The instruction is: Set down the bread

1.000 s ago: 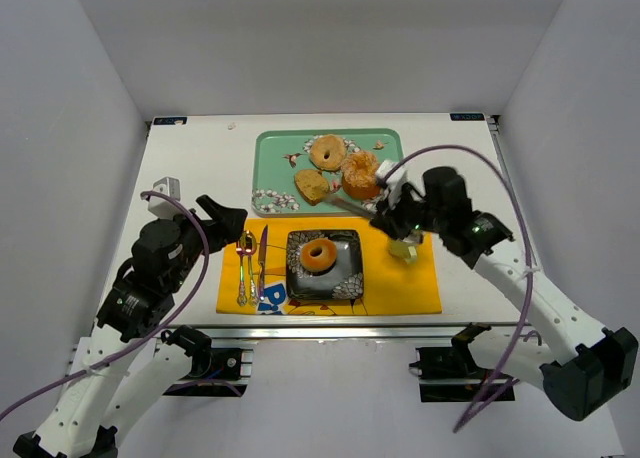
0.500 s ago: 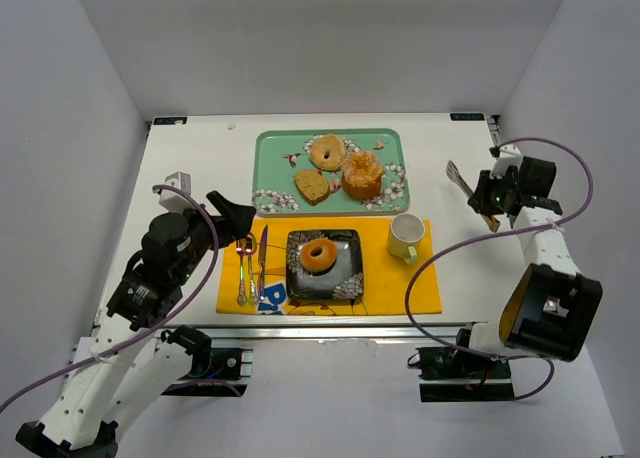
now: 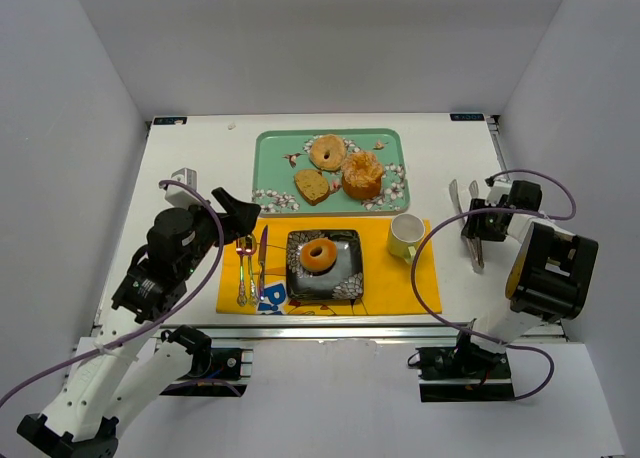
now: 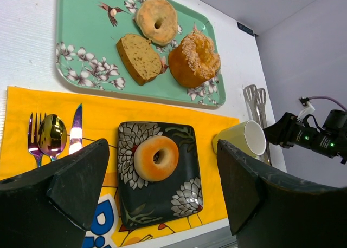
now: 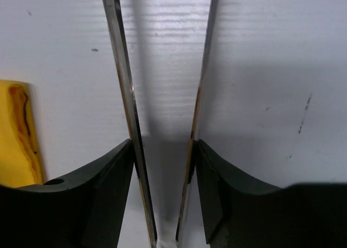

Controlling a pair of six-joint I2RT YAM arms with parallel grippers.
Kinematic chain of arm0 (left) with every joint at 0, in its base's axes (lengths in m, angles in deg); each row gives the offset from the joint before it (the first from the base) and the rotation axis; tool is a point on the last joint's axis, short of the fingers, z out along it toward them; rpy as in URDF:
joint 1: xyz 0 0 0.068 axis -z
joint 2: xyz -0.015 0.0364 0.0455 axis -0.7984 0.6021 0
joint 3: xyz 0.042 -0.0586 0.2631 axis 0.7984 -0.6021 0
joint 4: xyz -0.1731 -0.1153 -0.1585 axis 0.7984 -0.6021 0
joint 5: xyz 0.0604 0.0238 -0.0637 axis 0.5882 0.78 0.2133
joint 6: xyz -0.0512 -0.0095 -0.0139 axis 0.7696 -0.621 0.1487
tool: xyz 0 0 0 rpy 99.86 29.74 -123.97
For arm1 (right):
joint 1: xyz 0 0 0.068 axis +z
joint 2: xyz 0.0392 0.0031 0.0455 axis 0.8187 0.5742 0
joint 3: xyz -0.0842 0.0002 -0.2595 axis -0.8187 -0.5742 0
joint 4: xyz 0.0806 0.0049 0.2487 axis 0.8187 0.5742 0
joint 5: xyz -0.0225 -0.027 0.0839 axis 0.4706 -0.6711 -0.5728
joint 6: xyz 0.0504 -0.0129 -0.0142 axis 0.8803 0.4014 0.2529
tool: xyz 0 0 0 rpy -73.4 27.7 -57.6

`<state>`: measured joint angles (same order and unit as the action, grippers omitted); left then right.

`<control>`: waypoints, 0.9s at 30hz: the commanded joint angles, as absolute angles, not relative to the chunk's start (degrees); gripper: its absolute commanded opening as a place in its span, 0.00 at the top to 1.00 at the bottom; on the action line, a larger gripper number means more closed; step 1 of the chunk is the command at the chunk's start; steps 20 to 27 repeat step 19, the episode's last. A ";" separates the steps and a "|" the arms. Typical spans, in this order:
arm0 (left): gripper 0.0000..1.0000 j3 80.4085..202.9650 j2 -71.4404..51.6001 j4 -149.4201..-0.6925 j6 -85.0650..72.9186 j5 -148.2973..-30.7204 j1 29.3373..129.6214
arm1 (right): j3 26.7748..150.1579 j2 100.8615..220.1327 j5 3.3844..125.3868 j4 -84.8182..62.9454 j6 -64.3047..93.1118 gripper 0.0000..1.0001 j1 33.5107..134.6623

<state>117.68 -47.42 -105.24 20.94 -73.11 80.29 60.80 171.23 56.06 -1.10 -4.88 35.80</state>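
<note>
Golden-orange and smooth, the bread (image 4: 156, 157) is sitting flat in the middle of a square black plate (image 4: 181, 202) patterned with pale flowers. It is a small ring with a clear centre hole, its top shading paler toward the hole, and nothing is touching it. The plate is resting on a yellow placemat (image 3: 400, 283), with a fork (image 4: 34, 139), spoon (image 4: 51, 135) and knife (image 4: 76, 130) lying to its left and a pale cup (image 3: 405, 237) to its right.

Behind the mat, a green tray (image 3: 270, 148) is carrying a larger pale bagel (image 3: 327, 152), a fluted orange-brown cake (image 3: 361, 174) and a slice of loaf (image 3: 312, 186).

At the mat's left end the left gripper (image 3: 238, 213) is hovering, its fingers (image 4: 70, 188) spread wide and holding nothing. Off to the right, the right gripper (image 5: 162, 150) is reaching down to the white surface (image 3: 200, 148), its fingers pressing against the outer sides of the two arms of metal tongs (image 4: 254, 98), which are lying well apart from the bread.
</note>
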 commanded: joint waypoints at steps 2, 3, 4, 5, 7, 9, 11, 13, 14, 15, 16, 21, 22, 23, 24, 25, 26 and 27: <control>0.10 117.77 -47.09 -104.32 20.40 -73.60 80.14 | 59.50 173.55 58.23 -2.57 -6.99 0.41 35.36; 0.10 118.03 -46.92 -104.49 20.32 -73.43 80.14 | 59.59 173.20 57.71 -1.70 -7.26 0.34 35.36; 0.10 118.12 -46.83 -104.67 20.05 -73.34 80.14 | 59.85 172.76 57.35 -1.25 -7.70 0.28 35.36; 0.10 118.30 -46.83 -104.93 20.05 -73.34 80.14 | 60.11 172.06 57.00 -0.81 -8.57 0.21 35.36; 0.10 118.47 -46.83 -105.02 19.88 -73.16 80.14 | 61.25 169.34 55.68 1.20 -9.46 0.11 34.92; 0.10 118.56 -46.92 -105.11 19.88 -72.99 80.14 | 62.57 166.44 55.33 3.40 -11.13 0.11 35.01; 0.10 118.39 -47.18 -105.11 19.96 -72.99 80.14 | 64.93 164.59 56.29 5.95 -10.78 0.11 35.01; 0.10 118.21 -47.36 -105.02 19.96 -72.90 80.14 | 66.79 161.87 56.82 7.18 -10.60 0.11 35.01; 0.10 118.12 -47.36 -105.11 19.96 -72.99 80.14 | 68.28 160.12 57.34 7.28 -10.08 0.11 35.01; 0.10 118.21 -47.27 -105.11 19.88 -72.90 80.14 | 69.07 159.32 57.52 7.10 -9.12 0.11 35.01; 0.09 118.38 -47.18 -105.11 19.70 -72.99 80.14 | 69.87 158.61 57.35 7.10 -8.85 0.10 35.10; 0.09 118.12 -47.18 -104.76 19.70 -73.16 80.14 | 74.17 156.76 53.50 6.75 -8.50 0.11 36.24; 0.09 118.12 -47.18 -104.76 19.70 -73.16 80.14 | 74.17 156.76 53.50 6.75 -8.50 0.11 36.24; 0.09 118.12 -47.18 -104.76 19.70 -73.16 80.14 | 74.17 156.76 53.50 6.75 -8.50 0.11 36.24; 0.09 118.12 -47.18 -104.76 19.70 -73.16 80.14 | 74.17 156.76 53.50 6.75 -8.50 0.11 36.24; 0.09 118.12 -47.18 -104.76 19.70 -73.16 80.14 | 74.17 156.76 53.50 6.75 -8.50 0.11 36.24; 0.09 118.12 -47.18 -104.76 19.70 -73.16 80.14 | 74.17 156.76 53.50 6.75 -8.50 0.11 36.24; 0.09 118.12 -47.18 -104.76 19.70 -73.16 80.14 | 74.17 156.76 53.50 6.75 -8.50 0.11 36.24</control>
